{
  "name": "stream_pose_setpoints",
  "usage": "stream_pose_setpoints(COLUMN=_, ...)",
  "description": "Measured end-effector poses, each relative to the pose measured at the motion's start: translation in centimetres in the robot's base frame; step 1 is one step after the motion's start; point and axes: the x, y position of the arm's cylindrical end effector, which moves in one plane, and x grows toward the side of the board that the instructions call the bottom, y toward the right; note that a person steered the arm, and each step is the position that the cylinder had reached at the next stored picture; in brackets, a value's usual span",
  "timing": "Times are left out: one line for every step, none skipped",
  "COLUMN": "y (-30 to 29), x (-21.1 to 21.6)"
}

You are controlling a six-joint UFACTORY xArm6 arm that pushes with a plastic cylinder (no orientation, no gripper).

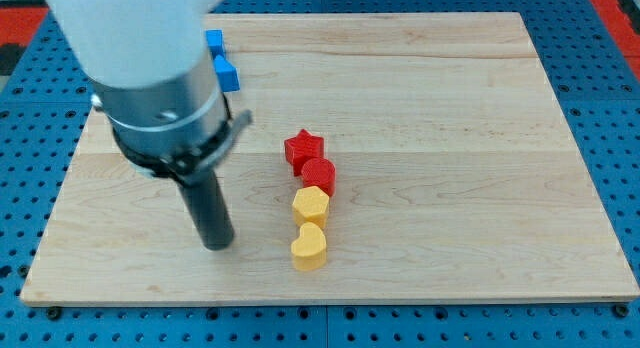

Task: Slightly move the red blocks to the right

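A red star block (pixel 303 148) and a red round block (pixel 319 175) sit near the board's middle, touching, the round one just below and right of the star. My tip (pixel 217 244) rests on the board to their lower left, well apart from them. A yellow hexagon-like block (pixel 311 204) touches the red round block from below, and a yellow heart block (pixel 309 247) lies under that.
Two blue blocks (pixel 224 70) sit at the view's upper left, partly hidden behind the arm's grey body (pixel 165 88). The wooden board (pixel 480 168) lies on a blue perforated table.
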Motion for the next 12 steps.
stream_pose_setpoints(y=0.0, x=0.0)
stream_pose_setpoints(y=0.0, x=0.0)
stream_pose_setpoints(y=-0.3, x=-2.1)
stream_pose_setpoints(y=-0.4, x=-3.3)
stream_pose_setpoints(y=-0.4, x=-4.0)
stream_pose_setpoints(y=-0.4, x=-4.0)
stream_pose_setpoints(y=-0.4, x=-4.0)
stream_pose_setpoints(y=-0.4, x=-4.9)
stream_pose_setpoints(y=0.2, x=-5.4)
stream_pose_setpoints(y=3.0, x=-5.4)
stream_pose_setpoints(y=4.7, x=-5.7)
stream_pose_setpoints(y=5.8, x=-7.9)
